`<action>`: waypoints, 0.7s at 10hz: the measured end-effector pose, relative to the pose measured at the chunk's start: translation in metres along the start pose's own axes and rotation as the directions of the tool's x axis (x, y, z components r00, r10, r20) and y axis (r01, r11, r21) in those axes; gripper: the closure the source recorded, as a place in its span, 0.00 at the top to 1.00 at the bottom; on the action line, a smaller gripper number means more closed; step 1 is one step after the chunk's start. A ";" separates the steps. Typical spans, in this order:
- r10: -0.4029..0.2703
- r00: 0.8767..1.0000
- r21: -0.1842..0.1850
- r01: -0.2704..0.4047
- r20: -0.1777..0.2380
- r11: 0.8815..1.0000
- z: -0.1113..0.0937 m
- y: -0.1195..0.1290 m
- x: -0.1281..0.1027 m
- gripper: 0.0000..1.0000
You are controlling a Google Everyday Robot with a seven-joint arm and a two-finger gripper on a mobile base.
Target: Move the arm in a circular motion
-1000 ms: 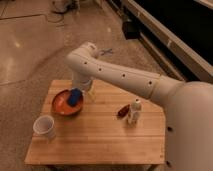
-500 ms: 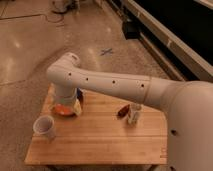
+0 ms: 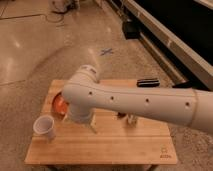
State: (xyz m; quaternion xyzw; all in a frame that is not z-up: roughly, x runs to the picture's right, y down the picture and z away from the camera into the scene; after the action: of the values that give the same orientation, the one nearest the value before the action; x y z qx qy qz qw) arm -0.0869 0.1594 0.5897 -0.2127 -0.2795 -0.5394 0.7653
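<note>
**White arm bent over the desk**

At the left of the desk [image 3: 100, 149] stands a white cup [image 3: 44, 128]. Just behind it to the right sits an orange bowl [image 3: 59, 104], partly hidden by the arm.

The arm [image 3: 135, 102] is thick, glossy and white, a tube with rounded joints and a row of small dark dots along its side. It comes in from the right edge of the view and runs leftward above the desk to a rounded elbow over the bowl's right side. There it turns down toward the desktop. It is far bulkier than anything on the desk.

The gripper [image 3: 91, 126] hangs at the lower end of that downward link, below the elbow, well above the wood between the cup and a small bottle [image 3: 131, 120]. It is wide open.

The bottle stands under the arm's long span. Further right, a flat black thing [image 3: 148, 82] lies at the desk's far edge.
</note>
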 end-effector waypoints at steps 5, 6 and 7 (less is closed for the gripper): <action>0.380 0.924 0.021 -0.380 -0.028 0.925 -0.025 0.183 0.016 0.80; 0.423 0.905 0.016 -0.422 -0.040 0.906 -0.028 0.210 0.023 0.80; 0.484 0.872 0.008 -0.485 -0.066 0.874 -0.034 0.252 0.039 0.80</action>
State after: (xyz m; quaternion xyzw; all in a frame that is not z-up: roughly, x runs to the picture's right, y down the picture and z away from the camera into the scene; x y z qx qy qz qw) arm 0.1679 0.1931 0.5841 -0.2611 -0.1895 -0.3384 0.8839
